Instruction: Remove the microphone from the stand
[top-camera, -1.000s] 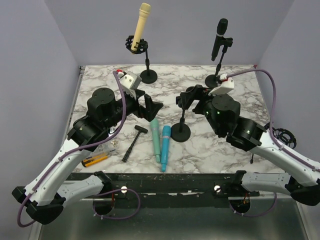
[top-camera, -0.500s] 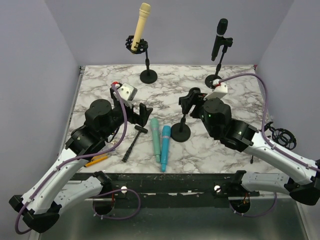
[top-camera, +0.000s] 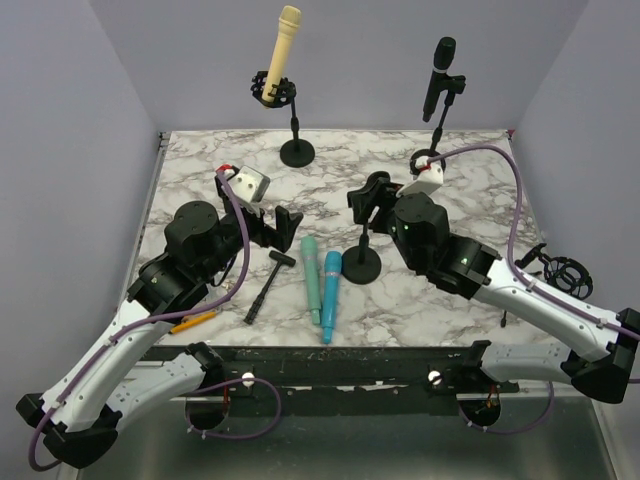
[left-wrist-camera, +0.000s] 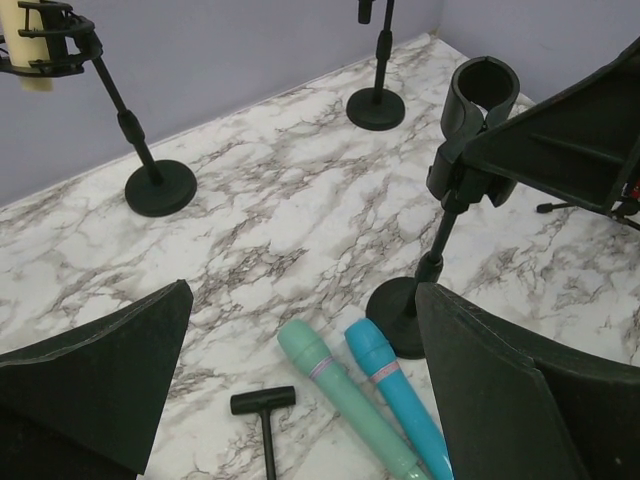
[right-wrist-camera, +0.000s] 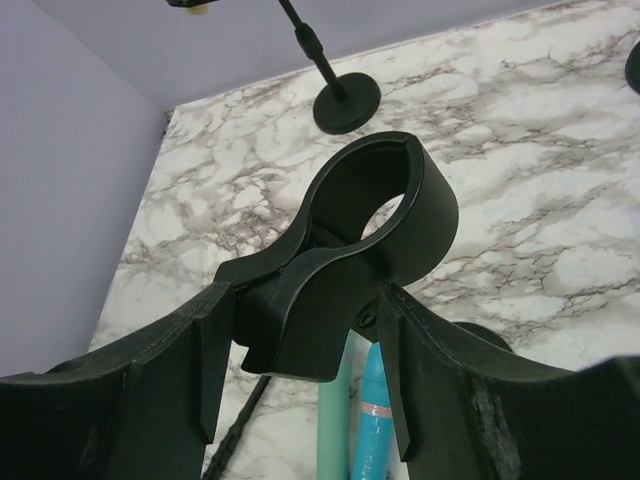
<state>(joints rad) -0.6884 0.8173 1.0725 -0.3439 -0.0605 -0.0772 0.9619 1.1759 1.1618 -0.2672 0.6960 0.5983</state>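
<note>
Seen from above, the cream microphone (top-camera: 284, 45) sits in the far left stand (top-camera: 297, 150). The black microphone (top-camera: 438, 75) sits in the far right stand. Both are well apart from the grippers.

The green microphone (top-camera: 313, 280) and the blue microphone (top-camera: 331, 290) lie side by side on the marble table (top-camera: 200, 160). They are just left of the middle stand (top-camera: 360, 265). A small black hammer (top-camera: 265, 290) lies to their left.

The right gripper (top-camera: 365, 195) has slid a little to the left since a second ago. Its fingers have come closer together at the top of the middle stand. The left gripper (top-camera: 283, 222) has pulled back to the left, and its arm now hides part of a yellow tool (top-camera: 195, 320).

The left wrist camera shows the left gripper's jaws spread wide and holding nothing. The two lying microphones and the hammer's head are on the table in front of it. The empty clip (left-wrist-camera: 485, 95) tops the middle stand, with the right gripper right beside it.

The right wrist camera shows the clip's ring with nothing in it. Its lower part sits between the fingers (right-wrist-camera: 170, 380), which press against both sides.
</note>
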